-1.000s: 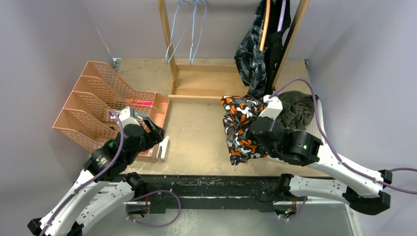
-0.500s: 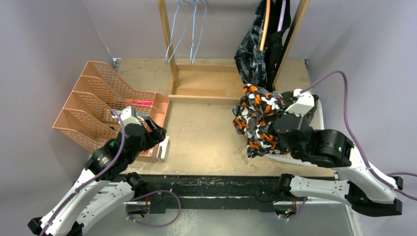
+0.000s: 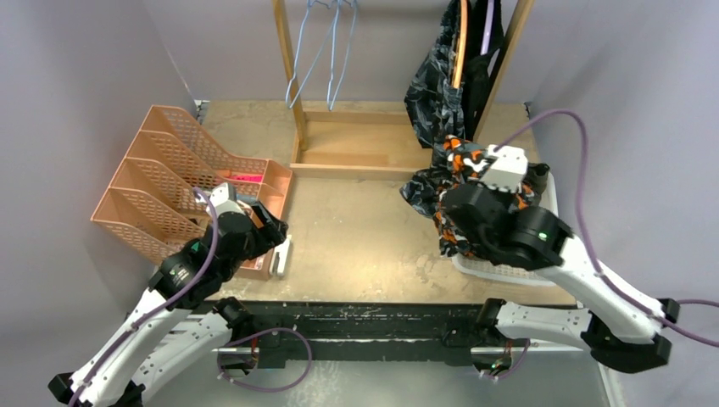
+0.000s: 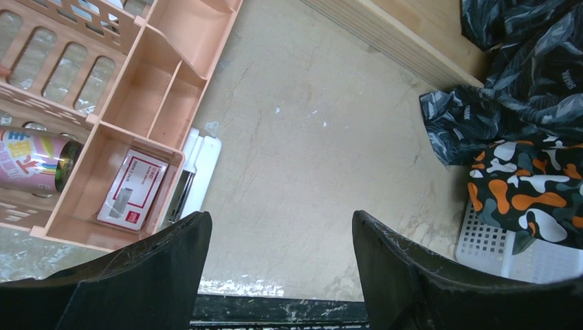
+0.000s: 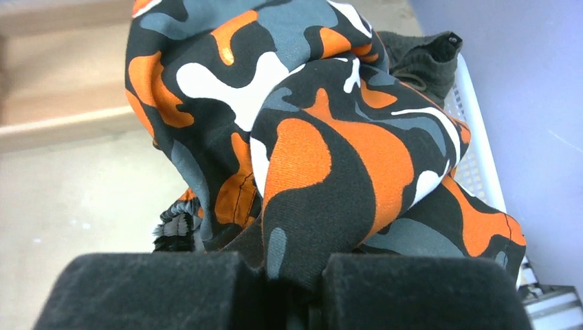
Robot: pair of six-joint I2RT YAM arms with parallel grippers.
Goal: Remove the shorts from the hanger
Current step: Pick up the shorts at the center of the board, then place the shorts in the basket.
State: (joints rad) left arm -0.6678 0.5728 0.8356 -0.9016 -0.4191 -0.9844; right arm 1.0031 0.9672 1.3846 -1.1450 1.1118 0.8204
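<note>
My right gripper (image 3: 477, 193) is shut on the orange-black-white camouflage shorts (image 3: 454, 174), which bunch over the white basket (image 3: 502, 271). In the right wrist view the fabric (image 5: 323, 158) is pinched between the pads (image 5: 292, 265). The olive green shorts (image 5: 421, 58) lie in the basket (image 5: 476, 165) behind. The dark grey-blue camouflage shorts (image 3: 432, 85) hang on an orange hanger (image 3: 462, 42). The black shorts (image 3: 480, 85) hang beside them. My left gripper (image 4: 282, 216) is open and empty, above the table near the organizer (image 3: 169, 182).
A wooden rack (image 3: 356, 144) stands at the back with two empty light blue hangers (image 3: 326, 51). The orange desk organizer (image 4: 137, 103) holds a can and a small box. A white stapler-like object (image 3: 281, 254) lies beside it. Grey walls close in on both sides.
My right gripper has carried the orange camouflage shorts right and toward the back, from the table's middle to over the white basket. The left arm has not moved.
</note>
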